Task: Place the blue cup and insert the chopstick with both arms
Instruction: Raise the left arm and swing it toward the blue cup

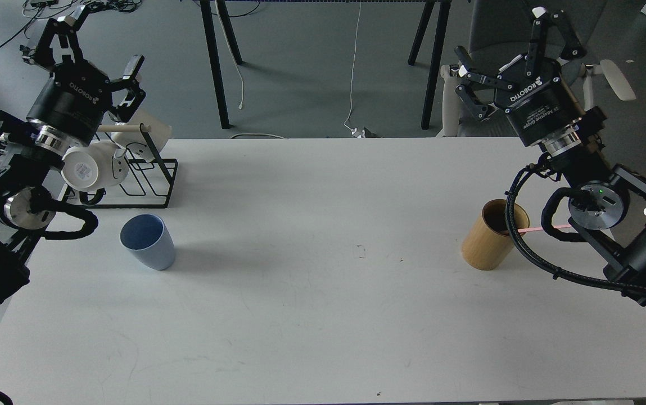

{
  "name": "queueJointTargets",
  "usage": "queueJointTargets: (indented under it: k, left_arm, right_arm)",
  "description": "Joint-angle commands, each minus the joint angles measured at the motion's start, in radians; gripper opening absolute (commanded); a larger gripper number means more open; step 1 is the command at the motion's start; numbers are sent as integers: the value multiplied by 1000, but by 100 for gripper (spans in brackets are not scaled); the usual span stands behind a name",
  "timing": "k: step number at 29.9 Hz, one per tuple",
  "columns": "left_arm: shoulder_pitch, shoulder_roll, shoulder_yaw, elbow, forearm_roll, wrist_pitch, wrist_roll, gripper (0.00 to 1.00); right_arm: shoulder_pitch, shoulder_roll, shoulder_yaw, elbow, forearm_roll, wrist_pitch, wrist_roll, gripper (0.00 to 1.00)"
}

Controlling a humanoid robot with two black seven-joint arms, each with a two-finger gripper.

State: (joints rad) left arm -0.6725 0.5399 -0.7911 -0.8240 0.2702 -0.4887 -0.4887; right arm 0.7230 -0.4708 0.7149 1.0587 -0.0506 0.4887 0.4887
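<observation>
The blue cup (147, 241) stands upright on the left side of the white table (323, 292), its mouth open upward. The pink chopstick (547, 228) leans out of the tan wooden holder (492, 235) at the table's right, partly hidden behind my right arm's cable. High over the back left corner, well above and behind the cup, my left gripper (84, 48) is open and empty. My right gripper (516, 50) is raised beyond the table's back right edge, its fingers spread open with nothing in them, well behind the holder.
A black wire rack (148, 185) with a pale wooden rod and white mugs (89, 169) stands at the back left, close behind the cup. Black table legs and a white cable are on the floor beyond the far edge. A chair stands behind my right arm.
</observation>
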Motion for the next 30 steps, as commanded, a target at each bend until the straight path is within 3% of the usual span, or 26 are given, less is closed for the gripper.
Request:
queueJointTargets:
  k: [1,11,16,23,30]
  left_arm:
    - [5,11,0,-14,0,0,0,99]
    - [-47,-9,4,16,17,0,0,99]
    - [-88,-8,15,-70,35,0,0,99]
    - [-90,294,120,-308,252,0,0,99]
    - [-101,544,249,-392,602,0,0,99]
  right_arm:
    - [0,0,0,0,0,0,0,95]
    - [-2,3,6,-3,0,0,0,95]
    - [-13,15,8,-6,0,0,0,95]
    - [-14,9,21,-9,0,0,0,95]
    - [-28,4,24,-13,0,0,0,95]
